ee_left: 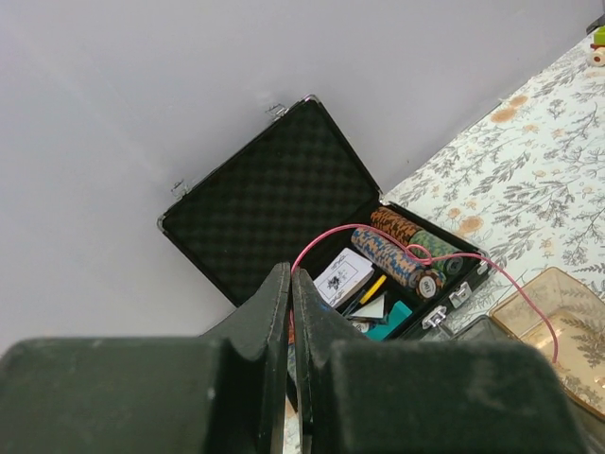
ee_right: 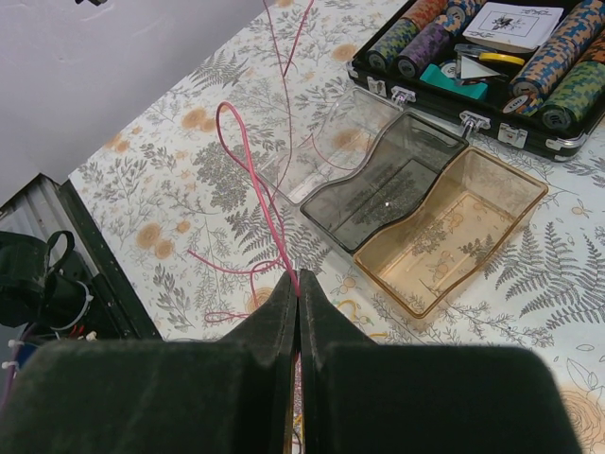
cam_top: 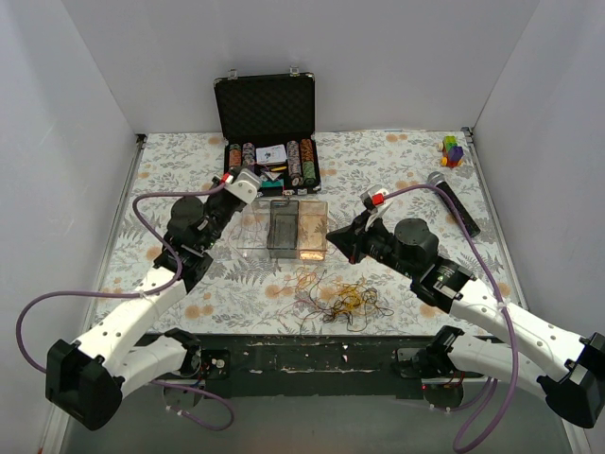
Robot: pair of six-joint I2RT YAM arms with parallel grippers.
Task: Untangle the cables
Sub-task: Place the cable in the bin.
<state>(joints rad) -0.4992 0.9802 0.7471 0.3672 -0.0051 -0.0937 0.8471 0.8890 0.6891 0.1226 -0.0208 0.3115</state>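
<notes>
Both jaws are pressed together on thin wire. The left gripper (ee_left: pixel 290 272), up behind the trays (cam_top: pixel 253 227), pinches a pink cable (ee_left: pixel 378 229). The right gripper (ee_right: pixel 297 276), just right of the trays, nips pink too, likely the same strand. One cable looks drawn out, but the clump (cam_top: pixel 338 301) lies knotted in front of the trays, so I'd say most of the job is left.

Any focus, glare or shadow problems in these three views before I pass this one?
Top view: even, soft light, faint shadows; the cables are too fine to resolve singly. Left wrist: fingers dark and blurred up close, case sharp. Right wrist: fingers likewise soft, pink cable and trays crisp, one small glint on the grey tray.
</notes>
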